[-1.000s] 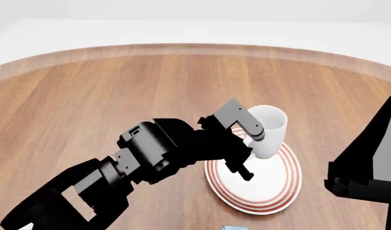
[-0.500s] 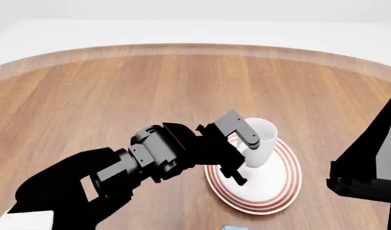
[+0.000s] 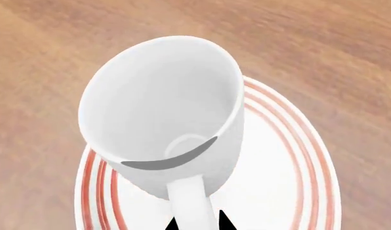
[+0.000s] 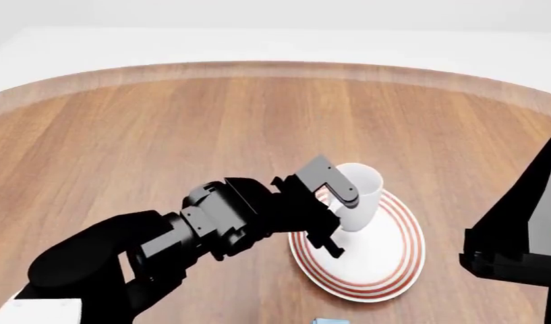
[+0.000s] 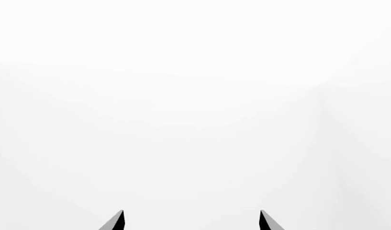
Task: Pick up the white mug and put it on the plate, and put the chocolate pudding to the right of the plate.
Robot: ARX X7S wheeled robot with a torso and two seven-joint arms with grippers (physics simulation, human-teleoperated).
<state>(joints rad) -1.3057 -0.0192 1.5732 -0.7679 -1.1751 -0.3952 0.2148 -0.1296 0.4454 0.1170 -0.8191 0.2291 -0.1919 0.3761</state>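
Jaws of left gripper [image 4: 334, 219] pinch mug [image 4: 356, 196] handle, mug tilted over plate [image 4: 383, 270]
Letting go now could tip it; right gripper [image 5: 190, 223] jaws wide

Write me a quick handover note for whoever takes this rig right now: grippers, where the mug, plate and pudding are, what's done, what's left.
Left gripper: shut on the white mug by its handle; mug is over the plate, tilted, at or just above its surface, contact unclear.
Right gripper: open, empty, parked off to the right, facing blank white.
Chocolate pudding: only a blue sliver at the head view's bottom edge, near side of the plate, untouched.
Done: mug picked and brought to the plate.
Left: level the mug, set it down, release; then move the pudding to the right of the plate.
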